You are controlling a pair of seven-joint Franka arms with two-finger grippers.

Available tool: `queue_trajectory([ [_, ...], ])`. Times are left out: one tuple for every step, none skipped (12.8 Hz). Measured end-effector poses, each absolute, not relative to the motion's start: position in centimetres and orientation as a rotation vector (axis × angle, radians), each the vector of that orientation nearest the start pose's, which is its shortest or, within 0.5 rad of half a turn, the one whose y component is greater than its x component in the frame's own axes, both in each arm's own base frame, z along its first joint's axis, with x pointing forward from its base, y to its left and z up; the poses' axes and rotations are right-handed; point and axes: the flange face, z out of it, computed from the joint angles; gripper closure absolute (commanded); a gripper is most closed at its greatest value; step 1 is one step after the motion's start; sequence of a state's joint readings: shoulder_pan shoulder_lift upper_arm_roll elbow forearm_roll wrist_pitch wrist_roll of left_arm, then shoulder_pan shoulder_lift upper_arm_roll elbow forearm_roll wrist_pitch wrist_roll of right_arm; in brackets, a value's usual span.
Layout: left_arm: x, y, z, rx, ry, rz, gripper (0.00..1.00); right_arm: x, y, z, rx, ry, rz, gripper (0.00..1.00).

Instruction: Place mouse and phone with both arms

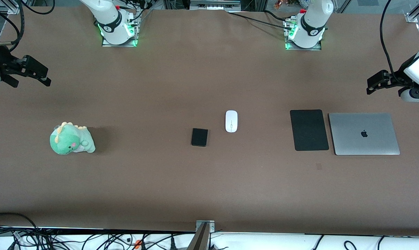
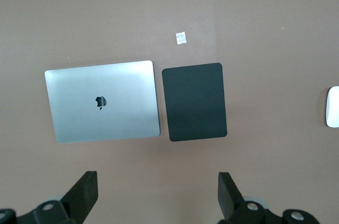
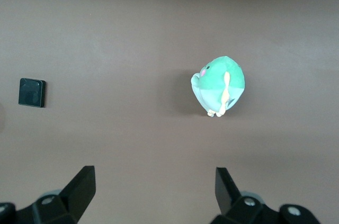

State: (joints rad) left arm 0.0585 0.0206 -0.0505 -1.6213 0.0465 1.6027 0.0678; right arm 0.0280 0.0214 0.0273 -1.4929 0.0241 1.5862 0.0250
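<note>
Your two targets lie side by side at the middle of the tabletop (image 1: 209, 194), well apart from both claws. The mouse (image 1: 231, 121) sits toward the left arm's end of the pair and a little farther from the front camera; the phone (image 1: 199, 137) sits toward the right arm's end and a little nearer to that camera. They are close to each other but not touching. Both lie with their long axis running from the robots' bases toward the front camera, so a claw would probably have to close across the narrow width.

The left claw (image 1: 377, 82) hangs spread wide and empty over its own end of the tabletop, above the bare surface beside the laptop (image 1: 364, 133) and the mouse pad (image 1: 309, 130). From there, the mouse is the closer target, inward past the pad.

The right claw (image 1: 27, 73) hangs spread wide and empty over the right arm's end, with the plush dinosaur (image 1: 72, 139) on its outer side, away from the phone. You will likely reach inward away from the toy.

Count: one mouse, one phone, one mouse pad, one laptop, one plush dinosaur, two arms.
</note>
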Motion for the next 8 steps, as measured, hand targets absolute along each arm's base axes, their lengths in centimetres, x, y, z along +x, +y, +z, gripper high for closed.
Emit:
queue_trajectory([
  [56.15, 0.96, 59.2, -3.096, 0.096, 0.063, 0.0, 56.25, 3.35, 65.08, -3.112, -0.048, -0.11, 0.0],
  [56.15, 0.96, 59.2, -3.096, 0.096, 0.064, 0.0, 56.26, 3.34, 65.07, -3.112, -0.048, -0.11, 0.0],
  [56.15, 0.96, 59.2, -3.096, 0.096, 0.064, 0.0, 56.27, 3.31, 65.05, -3.112, -0.047, -0.11, 0.0],
  [56.15, 0.96, 59.2, -3.096, 0.096, 0.064, 0.0, 56.28, 3.27, 65.07, -3.112, -0.046, -0.112, 0.0],
  [56.15, 0.96, 59.2, -3.096, 0.096, 0.064, 0.0, 56.3, 3.28, 65.17, -3.111, -0.046, -0.117, 0.0],
  [56.15, 0.96, 59.2, -3.096, 0.096, 0.064, 0.0, 56.31, 3.27, 65.33, -3.111, -0.046, -0.124, 0.0],
  [56.15, 0.96, 59.2, -3.096, 0.096, 0.064, 0.0, 56.31, 3.28, 65.48, -3.111, -0.046, -0.129, 0.0],
  [56.15, 0.96, 59.2, -3.096, 0.096, 0.064, 0.0, 56.3, 3.31, 65.58, -3.11, -0.047, -0.132, 0.0],
])
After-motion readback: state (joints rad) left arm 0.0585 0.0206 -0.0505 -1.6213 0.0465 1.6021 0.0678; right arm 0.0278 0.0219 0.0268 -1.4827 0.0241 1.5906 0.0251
